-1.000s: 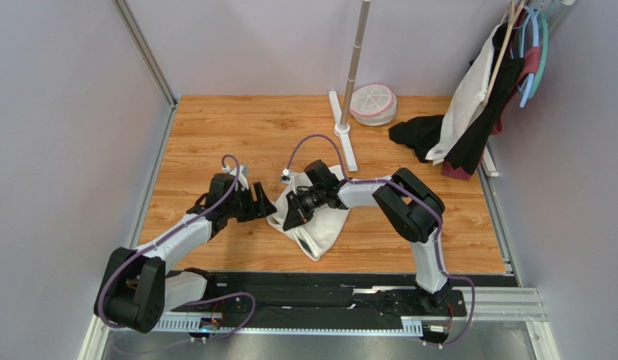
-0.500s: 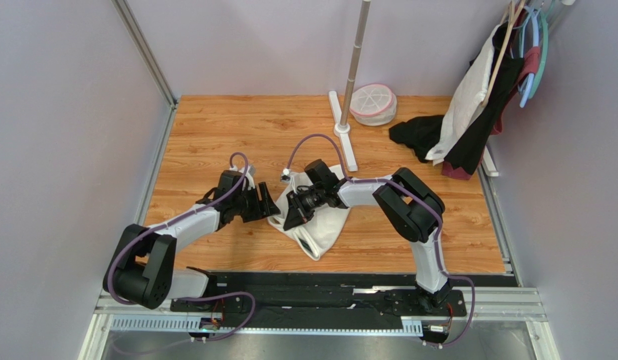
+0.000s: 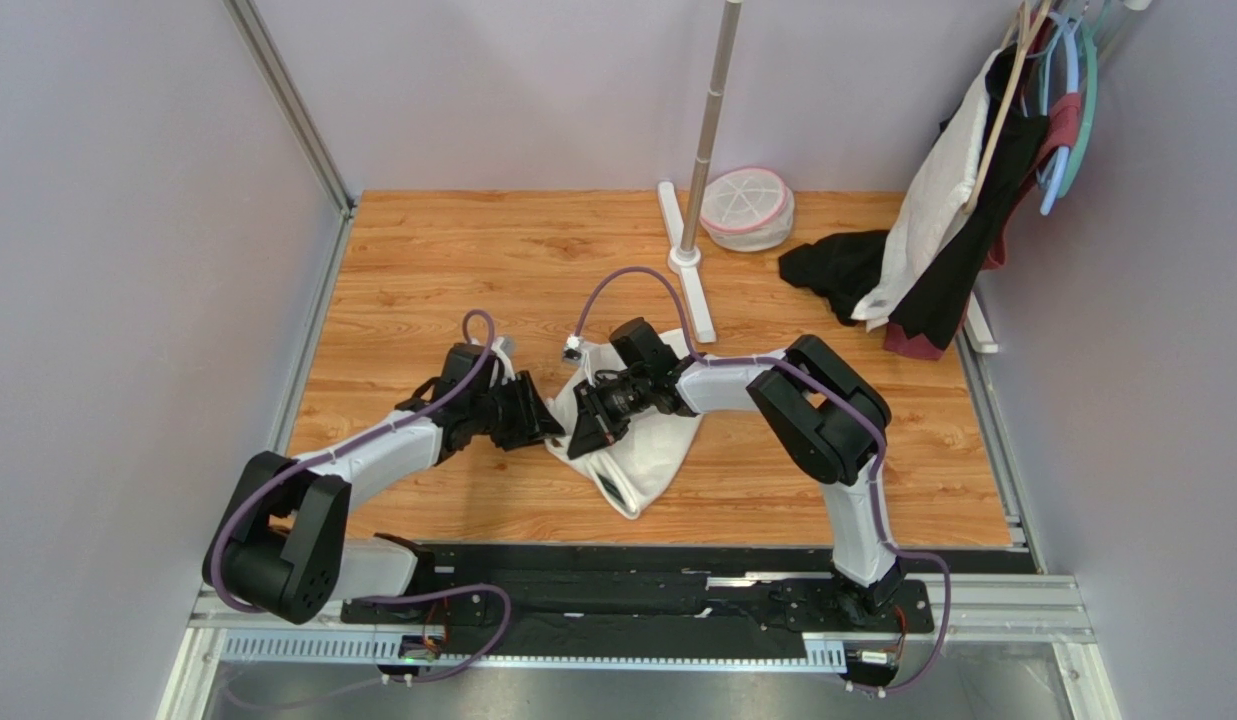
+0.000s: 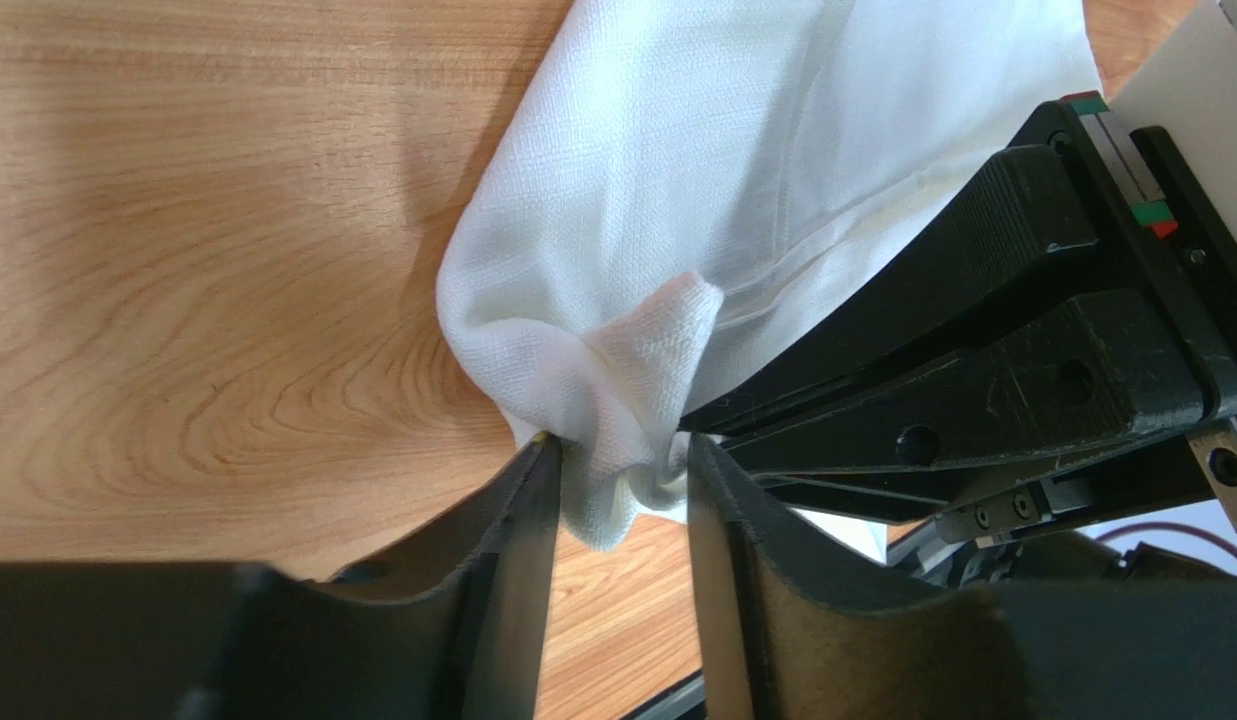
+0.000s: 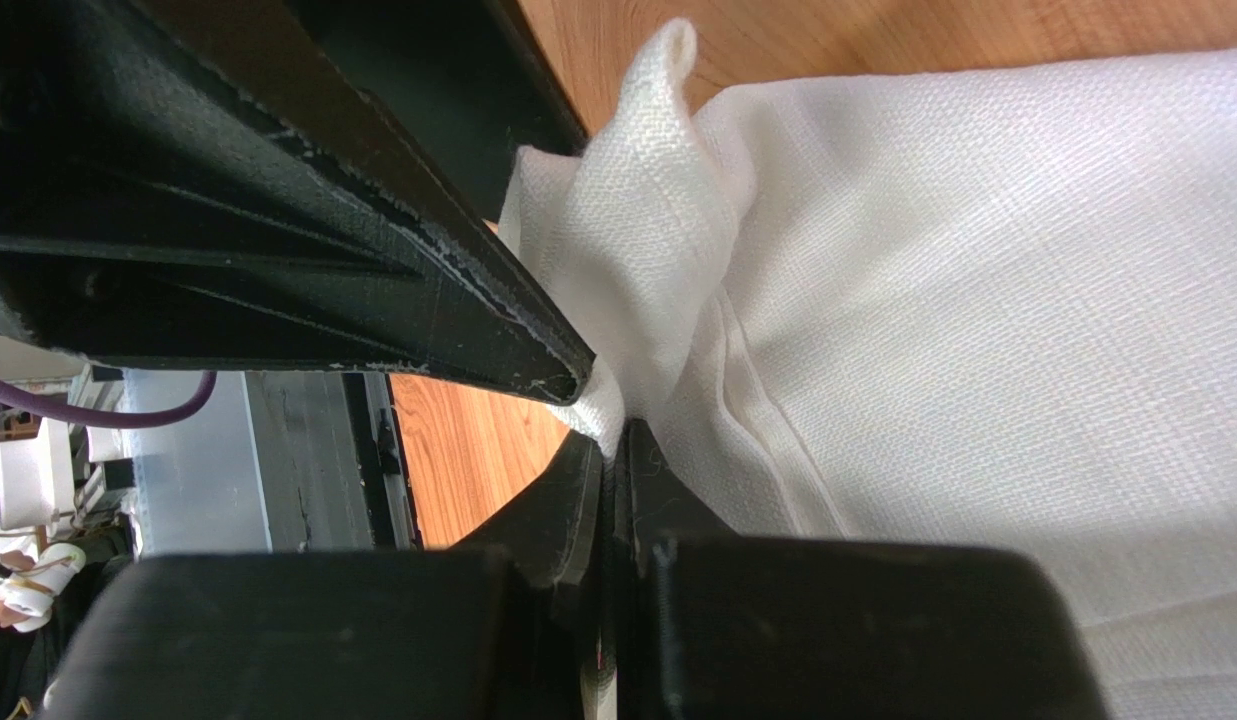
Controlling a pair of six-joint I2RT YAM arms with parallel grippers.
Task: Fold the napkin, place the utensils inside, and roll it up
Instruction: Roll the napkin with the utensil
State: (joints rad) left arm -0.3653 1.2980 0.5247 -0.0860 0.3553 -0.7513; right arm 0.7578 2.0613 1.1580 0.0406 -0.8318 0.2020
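Wood-grain tabletop [image 3: 429,270] runs under both arms, and the napkin [image 3: 647,450] lies bunched near its middle, towards the near edge. At the cloth's left end the two claws meet. The right gripper [image 5: 612,468] has its jaws pressed together on a fold of the napkin, clamped tight. The left gripper [image 4: 617,525] straddles the drooping corner just beside it, a finger touching cloth on each side. Whether it truly squeezes, I cannot tell from here.
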